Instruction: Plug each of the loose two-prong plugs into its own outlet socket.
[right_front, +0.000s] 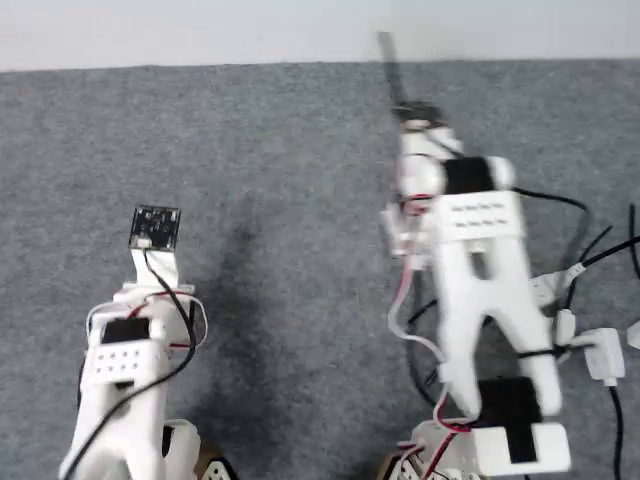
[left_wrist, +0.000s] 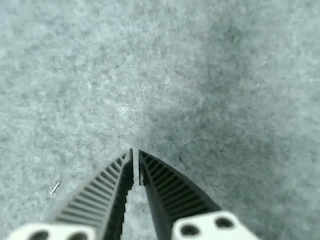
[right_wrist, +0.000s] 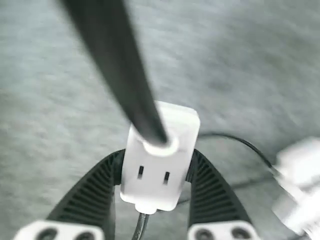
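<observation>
The right gripper (right_wrist: 156, 154) has its ribbed black fingers (right_wrist: 95, 195) clamped on a white outlet socket (right_wrist: 155, 180), one finger on each side of the block. The socket's face with its two narrow slots is turned toward the wrist camera. A thick black cable (right_wrist: 115, 65) leaves the socket through a white collar on that same face and runs away from the gripper. A second, thinner cord comes out of the socket's near end, between the two fingers. In the high view the right arm (right_front: 480, 260) is stretched out across the grey felt-covered counter (right_front: 280, 150). The black cable (right_front: 388, 65) sticks out beyond the arm's tip toward the counter's far edge. The socket itself is hard to make out there.

Well apart from the held socket, back beside the right arm's base, lie several white connector pieces (right_front: 600, 355) tangled with thin black cords. They are too blurred to tell plug from socket. One such white piece (right_wrist: 300, 185) also shows in the right wrist view, just off to the side of the held socket, with a thin black cord (right_wrist: 240, 142) curving between them.

The left arm (right_front: 120, 370) sits far from the socket, on the other side of the counter and close to its own base. The left gripper (left_wrist: 135, 152) has its fingers (left_wrist: 165, 185) closed together, tips nearly touching with nothing between them, pointing down at bare grey felt.
</observation>
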